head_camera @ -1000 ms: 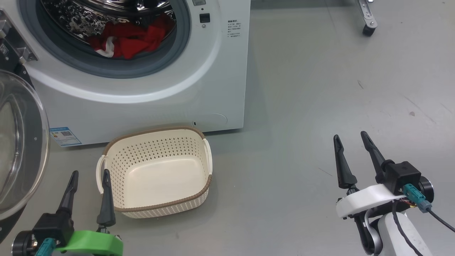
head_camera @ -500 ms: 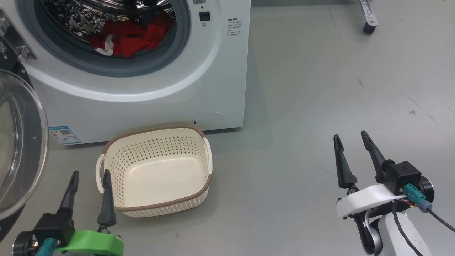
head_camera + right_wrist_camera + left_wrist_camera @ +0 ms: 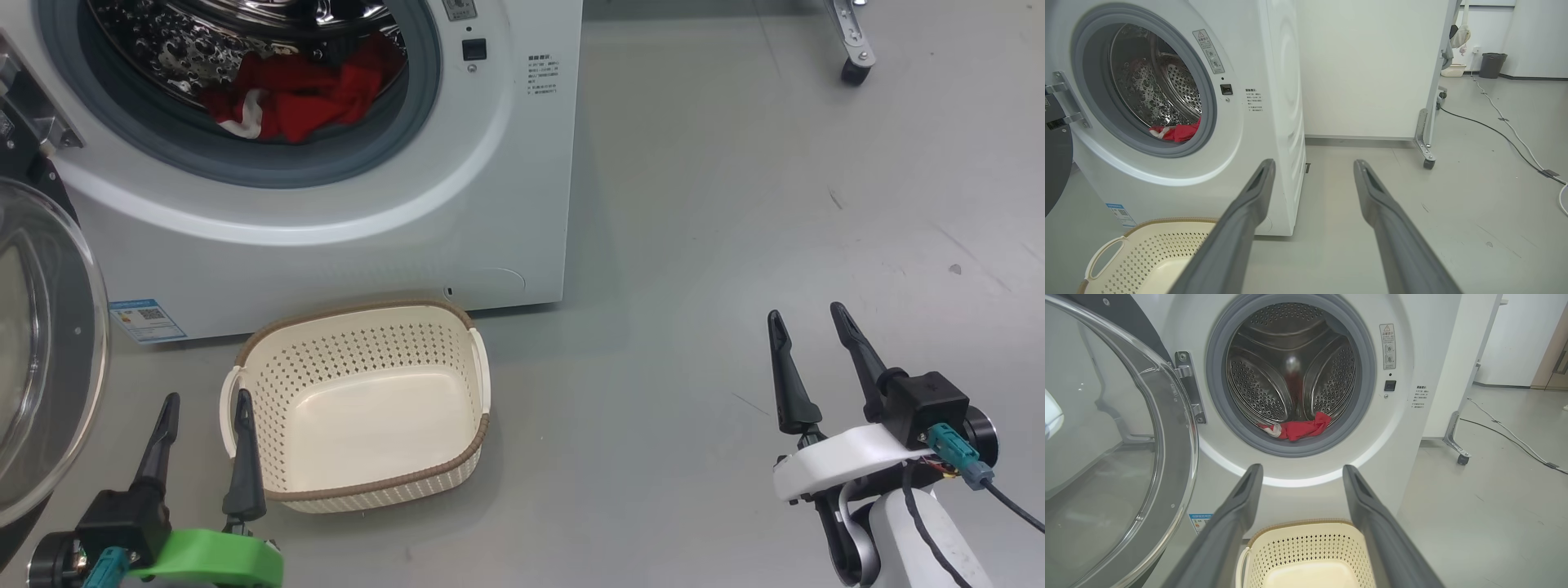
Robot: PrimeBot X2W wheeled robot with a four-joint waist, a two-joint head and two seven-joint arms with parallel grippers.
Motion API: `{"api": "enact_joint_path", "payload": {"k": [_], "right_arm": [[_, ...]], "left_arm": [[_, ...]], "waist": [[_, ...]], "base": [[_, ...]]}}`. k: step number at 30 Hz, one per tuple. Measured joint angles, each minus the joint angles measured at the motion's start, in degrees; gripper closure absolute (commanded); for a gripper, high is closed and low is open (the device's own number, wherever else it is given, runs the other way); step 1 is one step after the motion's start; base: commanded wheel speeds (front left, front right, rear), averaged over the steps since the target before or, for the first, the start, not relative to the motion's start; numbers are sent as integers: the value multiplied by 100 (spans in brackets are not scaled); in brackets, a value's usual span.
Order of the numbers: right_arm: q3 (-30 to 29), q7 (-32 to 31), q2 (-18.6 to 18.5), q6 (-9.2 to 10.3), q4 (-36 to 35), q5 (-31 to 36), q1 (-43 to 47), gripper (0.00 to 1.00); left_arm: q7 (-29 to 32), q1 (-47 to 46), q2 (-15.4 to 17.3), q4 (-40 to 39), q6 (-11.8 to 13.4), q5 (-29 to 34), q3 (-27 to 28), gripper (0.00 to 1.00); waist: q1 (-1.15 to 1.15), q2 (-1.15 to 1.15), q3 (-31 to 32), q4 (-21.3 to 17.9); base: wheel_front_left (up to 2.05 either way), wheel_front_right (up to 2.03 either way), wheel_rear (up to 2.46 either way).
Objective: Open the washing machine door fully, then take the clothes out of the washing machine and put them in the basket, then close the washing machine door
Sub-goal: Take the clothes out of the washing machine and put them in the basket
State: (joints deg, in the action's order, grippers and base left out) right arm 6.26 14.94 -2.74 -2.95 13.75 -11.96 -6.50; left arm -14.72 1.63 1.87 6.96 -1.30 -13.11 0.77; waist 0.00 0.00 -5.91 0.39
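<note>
The white washing machine (image 3: 490, 204) stands at the upper left with its door (image 3: 49, 343) swung wide open to the left, glass bowl bulging out (image 3: 1106, 449). The red clothes (image 3: 302, 94) with white trim lie at the drum's front lip (image 3: 1300, 428) (image 3: 1177, 132). On the floor before the machine sits the cream basket (image 3: 359, 482), with nothing in it. My left gripper (image 3: 204, 407) is open just left of the basket's near handle. Far to the right, over bare floor, my right gripper (image 3: 804, 320) is open too.
A wheeled metal stand leg (image 3: 853, 49) is at the back right (image 3: 1425, 143). Cables (image 3: 1506, 130) run over the grey floor to the right. A blue label sticker (image 3: 145, 320) sits low on the machine's front.
The head view has shifted slightly, so the machine and basket sit a little lower and to the right. Both grippers stay open.
</note>
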Motion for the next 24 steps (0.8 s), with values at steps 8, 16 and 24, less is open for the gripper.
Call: {"api": "enact_joint_path", "payload": {"k": [8,16,24], "right_arm": [[-3,0,3,-1,7,0,1,0],[-19,0,8,-1,3,-1,1,0],[-14,1,10,-11,7,-1,1,0]], "left_arm": [[0,0,0,-32,19,-1,-4,0],[0,-1,2,-138,107,10,63,0],[0,-1,2,-168,138,12,42,0]], "waist": [[0,0,-15,32],[0,0,-59,70],[0,0,-95,97]], "base": [[109,-106,-3],[120,-112,-8],[86,-86,0]]}}
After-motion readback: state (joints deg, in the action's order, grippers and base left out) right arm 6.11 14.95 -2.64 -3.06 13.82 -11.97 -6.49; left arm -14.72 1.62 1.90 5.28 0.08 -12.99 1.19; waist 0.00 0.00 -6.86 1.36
